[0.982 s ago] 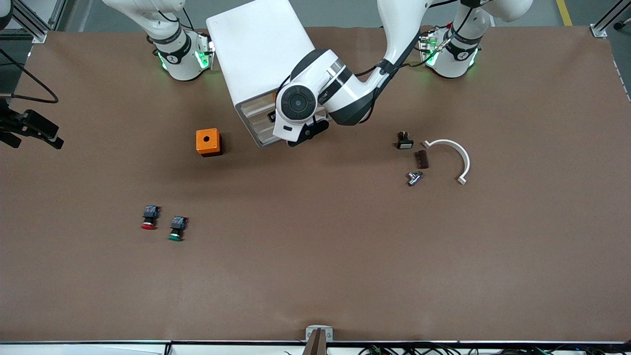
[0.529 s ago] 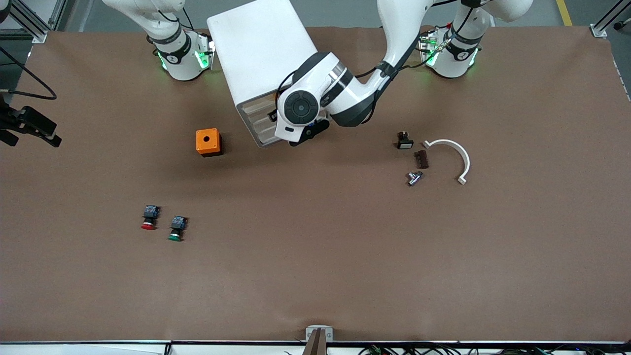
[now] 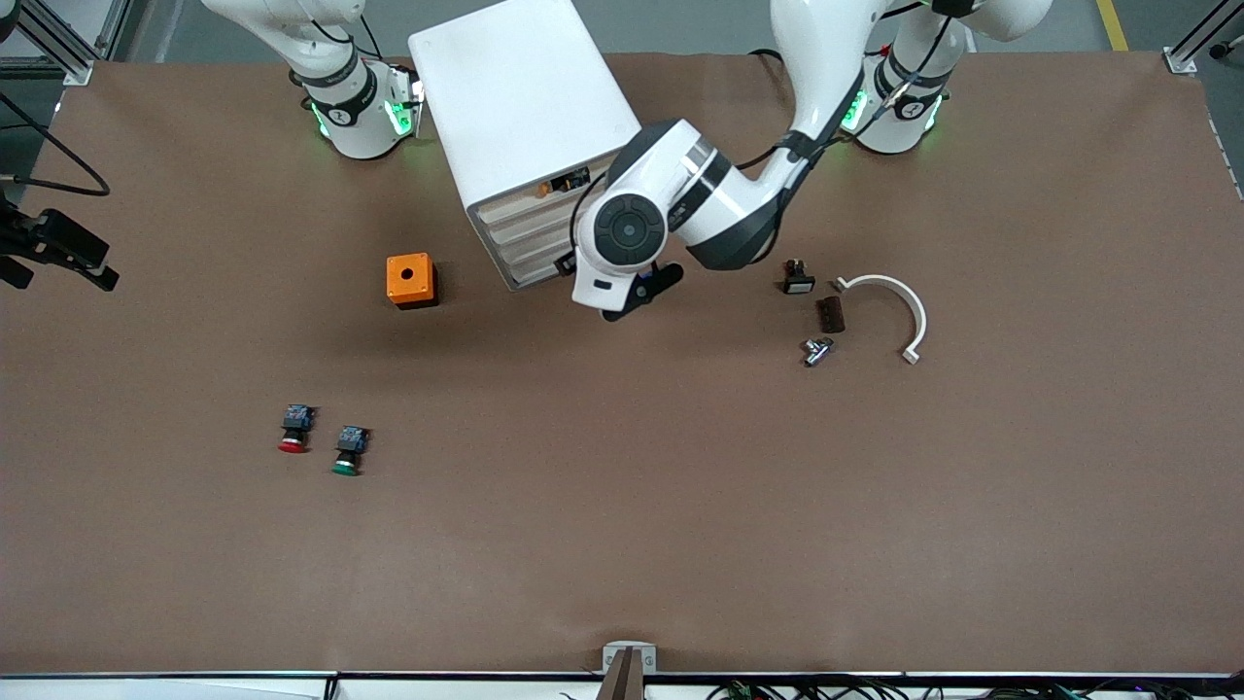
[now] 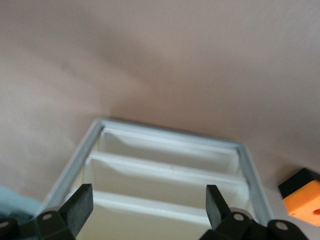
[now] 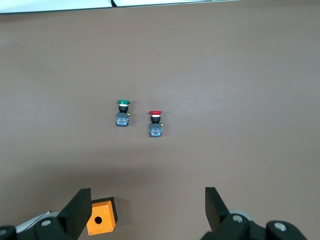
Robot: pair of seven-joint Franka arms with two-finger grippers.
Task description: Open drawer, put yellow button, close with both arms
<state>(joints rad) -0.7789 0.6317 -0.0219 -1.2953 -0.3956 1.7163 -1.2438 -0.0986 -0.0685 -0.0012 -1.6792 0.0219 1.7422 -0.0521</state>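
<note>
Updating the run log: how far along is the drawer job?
Done: the top drawer is open, with the yellow button lying in it. In hand: nothing. The left end effector is open in front of the cabinet; the right end effector is open, waiting above the table. Left: push the drawer shut.

table [image 3: 622, 506]: brown mat
cabinet [image 3: 515, 107]: between arm bases
orange box [image 3: 410, 280]: beside cabinet
red button [image 3: 293, 429], green button [image 3: 348, 451]: side by side
white clip [image 3: 889, 309]: left arm's end
</note>
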